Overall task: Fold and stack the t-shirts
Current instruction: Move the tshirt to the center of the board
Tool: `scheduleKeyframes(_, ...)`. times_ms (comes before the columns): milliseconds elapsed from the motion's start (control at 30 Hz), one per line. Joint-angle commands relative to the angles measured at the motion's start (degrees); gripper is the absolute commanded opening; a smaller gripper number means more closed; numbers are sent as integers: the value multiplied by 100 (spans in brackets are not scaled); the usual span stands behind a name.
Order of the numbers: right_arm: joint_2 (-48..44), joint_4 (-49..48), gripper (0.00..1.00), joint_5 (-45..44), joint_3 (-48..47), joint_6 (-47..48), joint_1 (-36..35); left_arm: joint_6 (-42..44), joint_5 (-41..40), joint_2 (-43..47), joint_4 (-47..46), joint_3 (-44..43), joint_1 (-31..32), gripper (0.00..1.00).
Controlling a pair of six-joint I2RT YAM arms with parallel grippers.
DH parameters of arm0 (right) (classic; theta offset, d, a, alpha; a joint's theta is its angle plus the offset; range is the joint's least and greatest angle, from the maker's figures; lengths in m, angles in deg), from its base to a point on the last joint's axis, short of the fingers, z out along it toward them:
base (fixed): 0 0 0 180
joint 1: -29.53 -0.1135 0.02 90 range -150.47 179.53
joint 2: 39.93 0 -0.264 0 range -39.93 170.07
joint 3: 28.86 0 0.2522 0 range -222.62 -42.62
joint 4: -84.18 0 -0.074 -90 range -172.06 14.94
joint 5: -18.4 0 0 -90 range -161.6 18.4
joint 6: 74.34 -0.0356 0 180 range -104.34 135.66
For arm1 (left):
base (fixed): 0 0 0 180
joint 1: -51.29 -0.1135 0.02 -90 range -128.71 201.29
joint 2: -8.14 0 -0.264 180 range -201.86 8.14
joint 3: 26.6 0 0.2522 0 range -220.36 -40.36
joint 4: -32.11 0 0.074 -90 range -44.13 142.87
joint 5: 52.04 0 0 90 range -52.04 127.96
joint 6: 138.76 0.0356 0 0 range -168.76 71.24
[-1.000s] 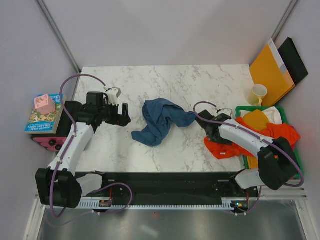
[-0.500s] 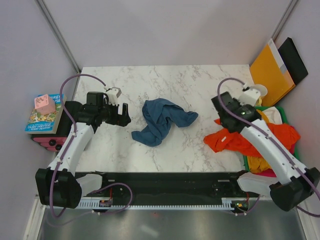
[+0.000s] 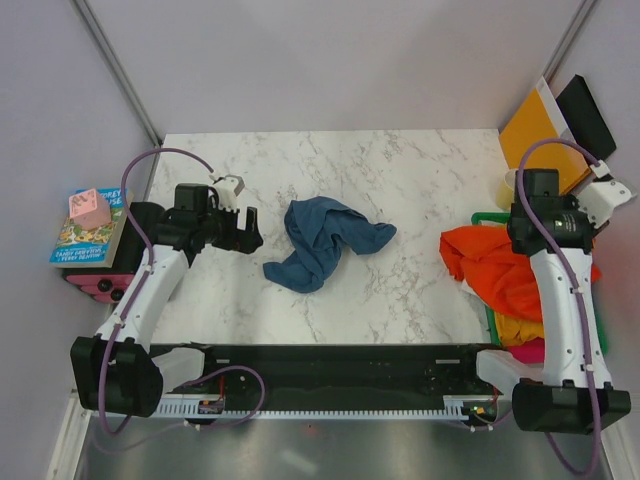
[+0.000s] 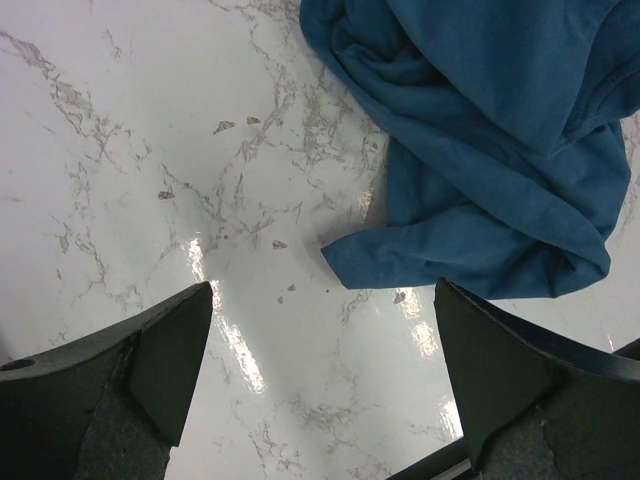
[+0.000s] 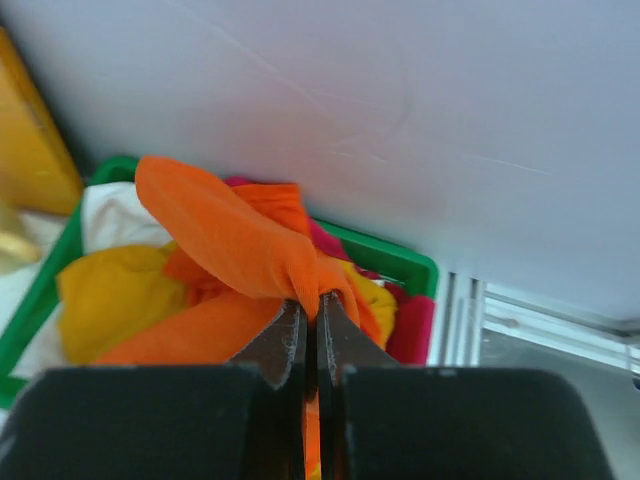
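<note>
At three o'clock: right fingers [image 5: 283, 350] are clamping orange t-shirt [image 3: 495, 275] over basket [image 5: 395, 255], needing full clearance; left fingers [image 4: 120, 370] are gaping.

Robot lab test cell: plain grey partition wall [image 5: 400, 100] beyond jaws of right gripper [image 5: 311, 302], metal frame post [image 3: 115, 70], marble-look table [image 4: 120, 150] beneath jaws of left gripper [image 4: 322, 290] (slotted cable tray [image 3: 330, 408] behind them).

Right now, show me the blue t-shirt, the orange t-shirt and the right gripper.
blue t-shirt [image 3: 325, 240]: top view, middle of the bunch
orange t-shirt [image 3: 485, 265]: top view, broad middle fold
right gripper [image 5: 311, 305]: right wrist view, between the fingertips
</note>
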State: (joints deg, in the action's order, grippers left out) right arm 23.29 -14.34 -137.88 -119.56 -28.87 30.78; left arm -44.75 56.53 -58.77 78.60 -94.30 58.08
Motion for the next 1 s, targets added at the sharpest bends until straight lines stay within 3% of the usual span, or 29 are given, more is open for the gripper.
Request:
scheduleKeyframes(0,-582,-120,0,-339,-29,201,516,-41,129,117,-21,-91,42,100)
scheduleKeyframes(167,-671,-137,0,-202,-5,41,682,-50,174,65,-12,-56,130,100)
scheduleKeyframes(267,-644,-84,29,299,512,-11,875,-49,165,47,-21,-56,200,100)
scheduleKeyframes(333,-732,-93,63,579,935,-56,938,-41,165,47,-12,-65,226,100)
scheduleKeyframes(400,-855,-101,82,713,1224,-47,947,-23,156,47,-12,-65,253,100)
scheduleKeyframes(433,-908,-101,86,757,1278,-73,947,-14,156,38,-12,-65,262,100)
scheduleKeyframes(533,-1197,-267,92,1002,1226,66,947,-6,156,29,-4,-82,279,100)
scheduleKeyframes(633,-1567,-1075,98,1862,1007,654,947,-32,191,12,-12,-100,279,100)
scheduleKeyframes(800,-989,-1947,98,4770,751,1429,824,-85,226,-6,-30,-100,288,100)
scheduleKeyframes(900,-478,-1938,98,4689,953,1640,141,-67,147,55,-30,-82,288,100)
scheduleKeyframes(967,-146,-1947,98,4214,1207,1807,-939,-50,103,126,-30,-56,288,100)
